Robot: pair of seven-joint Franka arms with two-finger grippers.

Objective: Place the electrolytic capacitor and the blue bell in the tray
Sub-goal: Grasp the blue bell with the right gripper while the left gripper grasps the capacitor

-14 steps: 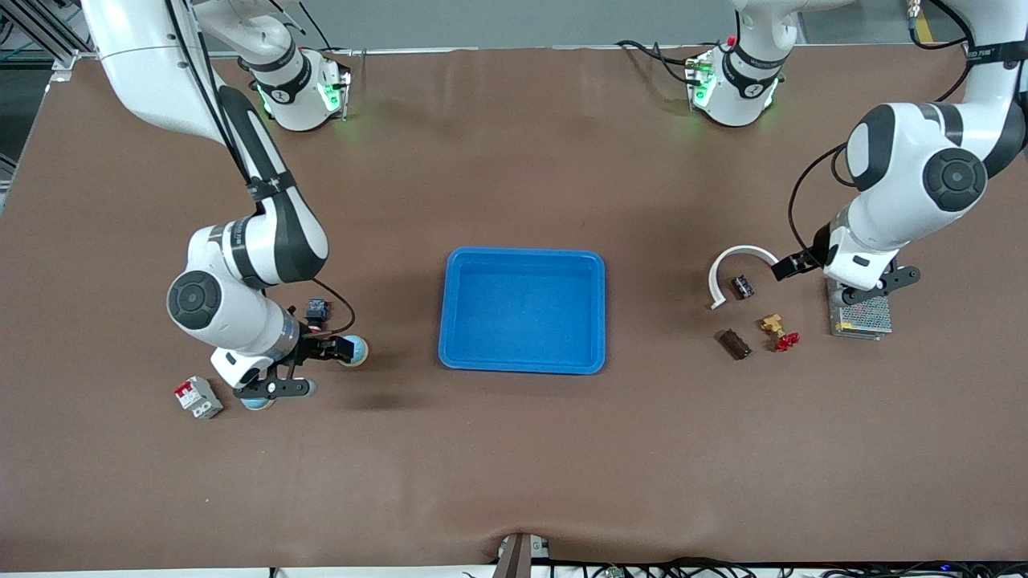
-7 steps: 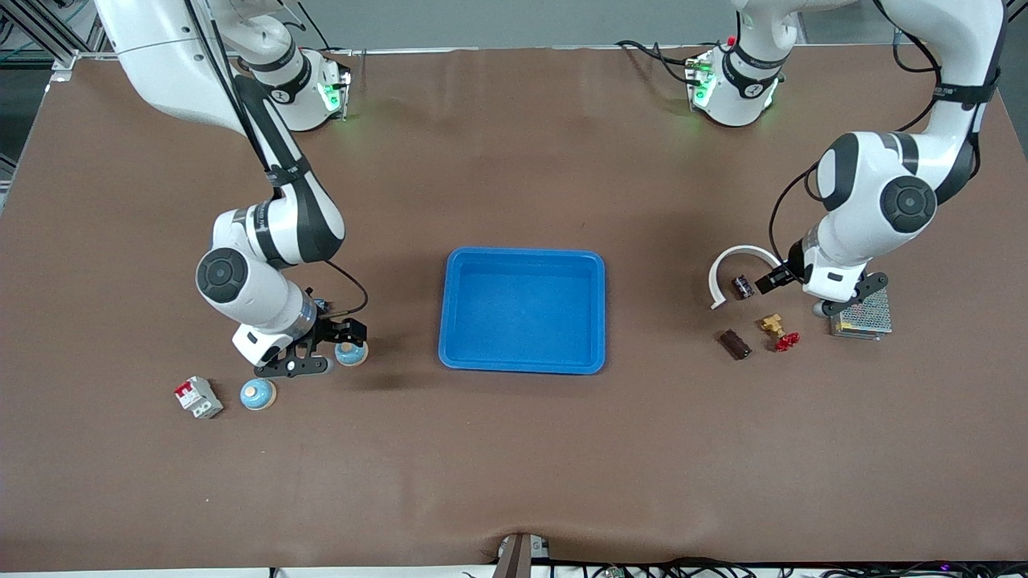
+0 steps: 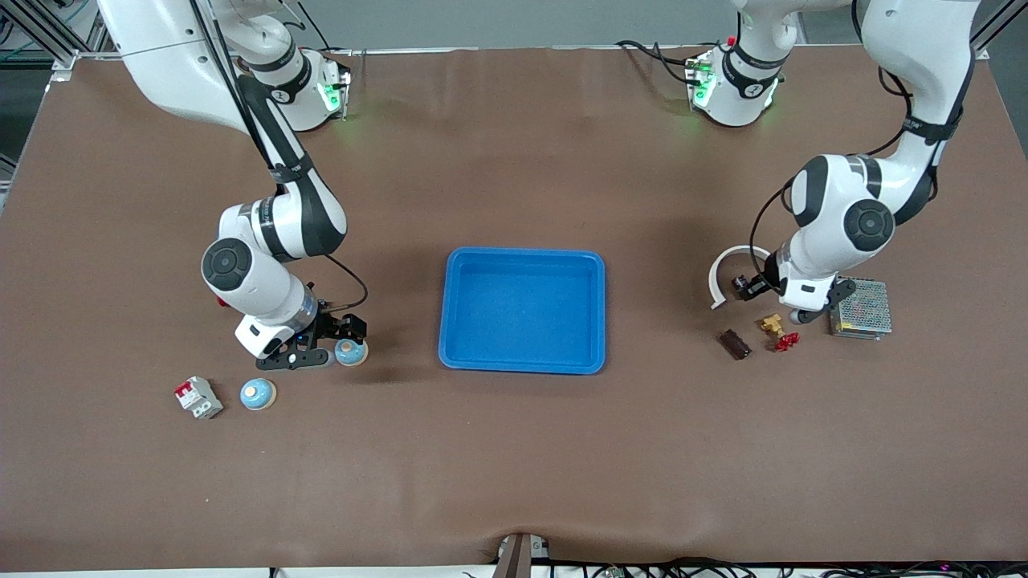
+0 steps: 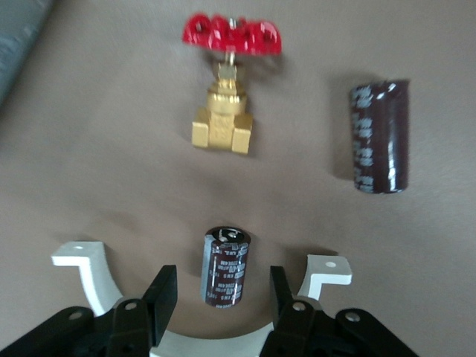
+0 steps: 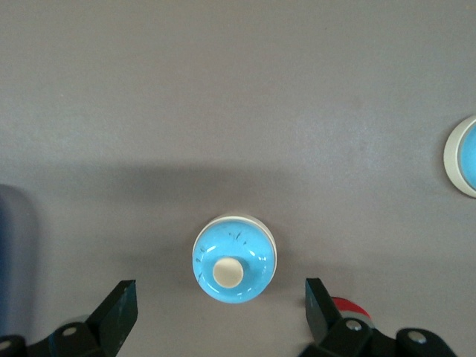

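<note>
Toward the right arm's end from the tray (image 3: pixel 522 310), our right claw (image 5: pixel 221 309) hangs spread over a blue bell (image 5: pixel 234 259). Toward the left arm's end from the tray, our left claw (image 4: pixel 221 297) is spread over the small electrolytic capacitor (image 4: pixel 226 265).

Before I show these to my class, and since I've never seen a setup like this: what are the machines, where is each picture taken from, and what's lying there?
Two white robot arms stand at a brown table. The wide picture looks down from a high camera facing them. The other two come from cameras on the arms' wrists, looking past each arm's two-fingered tool.

In the middle lies an empty blue tray. The right tool is open over a blue bell; a second bell and a small red and white switch lie nearer the front camera.

The left tool is open around a small dark capacitor that lies inside a white curved bracket. Close by are a larger capacitor, a brass valve with a red handle and a grey mesh box. Nothing is held yet.
</note>
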